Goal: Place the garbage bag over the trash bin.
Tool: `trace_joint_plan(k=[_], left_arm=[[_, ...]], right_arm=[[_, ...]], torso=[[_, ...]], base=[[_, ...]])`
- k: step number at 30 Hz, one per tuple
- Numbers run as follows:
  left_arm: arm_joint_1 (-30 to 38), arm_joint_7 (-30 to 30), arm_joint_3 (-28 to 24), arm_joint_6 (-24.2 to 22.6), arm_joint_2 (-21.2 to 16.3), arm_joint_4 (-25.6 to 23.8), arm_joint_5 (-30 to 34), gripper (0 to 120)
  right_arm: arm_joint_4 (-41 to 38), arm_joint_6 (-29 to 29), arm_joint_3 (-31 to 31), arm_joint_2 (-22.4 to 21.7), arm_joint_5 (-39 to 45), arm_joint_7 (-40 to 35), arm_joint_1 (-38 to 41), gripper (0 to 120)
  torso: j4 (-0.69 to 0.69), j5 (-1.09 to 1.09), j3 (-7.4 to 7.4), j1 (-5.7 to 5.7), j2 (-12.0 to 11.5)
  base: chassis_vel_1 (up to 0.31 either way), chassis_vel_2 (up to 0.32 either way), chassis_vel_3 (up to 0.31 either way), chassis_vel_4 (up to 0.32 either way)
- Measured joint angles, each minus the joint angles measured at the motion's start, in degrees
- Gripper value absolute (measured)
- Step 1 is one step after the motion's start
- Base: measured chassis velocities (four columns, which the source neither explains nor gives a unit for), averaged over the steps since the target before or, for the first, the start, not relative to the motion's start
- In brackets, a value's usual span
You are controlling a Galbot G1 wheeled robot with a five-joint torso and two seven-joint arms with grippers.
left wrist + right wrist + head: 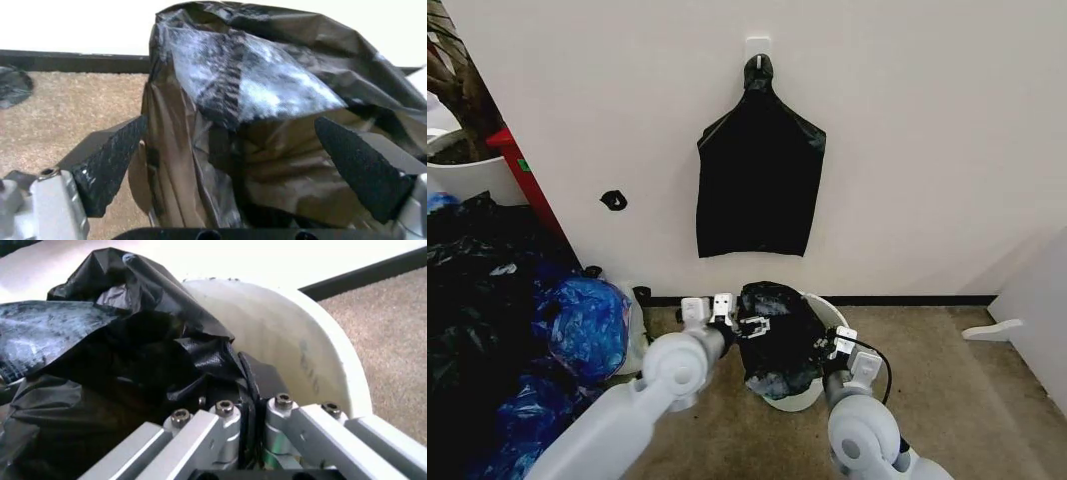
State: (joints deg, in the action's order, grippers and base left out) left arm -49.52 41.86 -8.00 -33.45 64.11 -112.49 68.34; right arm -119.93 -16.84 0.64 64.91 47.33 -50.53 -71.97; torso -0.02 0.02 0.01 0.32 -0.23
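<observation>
Garbage bag [777, 335] on trash bin [819, 312], no legible writing.

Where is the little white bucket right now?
In the head view the trash bin sits on the carpet by the wall, under the hanging black bag, between the left hand and right hand, with the garbage bag draped over it.

My left gripper [233, 165] stands spread, its 2 black ridged fingertips [110, 167] on either side of the garbage bag [267, 100]. The glossy, crinkled film bulges up between them. Behind it lie tan carpet [67, 115], a dark baseboard [73, 61] and a white wall [73, 22].
</observation>
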Motion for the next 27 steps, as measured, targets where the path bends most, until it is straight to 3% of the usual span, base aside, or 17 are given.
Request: trace_joint_plan(k=[7, 13, 19, 21, 27], left_arm=[[1.85, 2.86, -3.59, -1.02, 4.05, 4.81, -4.29, 97], [2.55, 4.81, -6.92, -1.44, 6.34, 9.23, -8.73, 88], [2.80, 5.04, -8.36, -1.22, 7.96, 11.38, -10.15, 64], [2.80, 5.04, -8.38, -1.22, 7.97, 11.41, -10.17, 62], [2.97, 5.05, -8.31, -1.52, 7.93, 12.02, -10.16, 35]], right_arm=[[-1.05, -0.10, -0.69, -0.41, -1.72, 0.85, 0.01, 0], [-1.68, -0.25, -0.85, -0.52, -2.37, 1.19, -0.09, 0], [-2.08, -0.25, -0.93, -0.60, -3.32, 1.53, -0.48, 0], [-2.10, -0.25, -0.93, -0.60, -3.43, 1.57, -0.52, 0], [-2.04, -0.16, -1.01, -0.74, -4.23, 1.87, -0.69, 0]], torso=[[0.00, 0.01, 0.00, 0.00, 0.00], [0.00, 0.01, 0.00, -0.01, 0.00], [0.00, 0.00, 0.00, 0.00, 0.00], [0.00, 0.01, 0.00, 0.00, 0.00], [0.00, -0.01, 0.00, 0.00, 0.00]], base=[[0.000, 0.000, 0.000, 0.000], [0.000, 0.000, 0.000, 0.000], [0.000, 0.000, 0.000, 0.000], [0.000, 0.000, 0.000, 0.000], [0.000, 0.000, 0.000, 0.000]])
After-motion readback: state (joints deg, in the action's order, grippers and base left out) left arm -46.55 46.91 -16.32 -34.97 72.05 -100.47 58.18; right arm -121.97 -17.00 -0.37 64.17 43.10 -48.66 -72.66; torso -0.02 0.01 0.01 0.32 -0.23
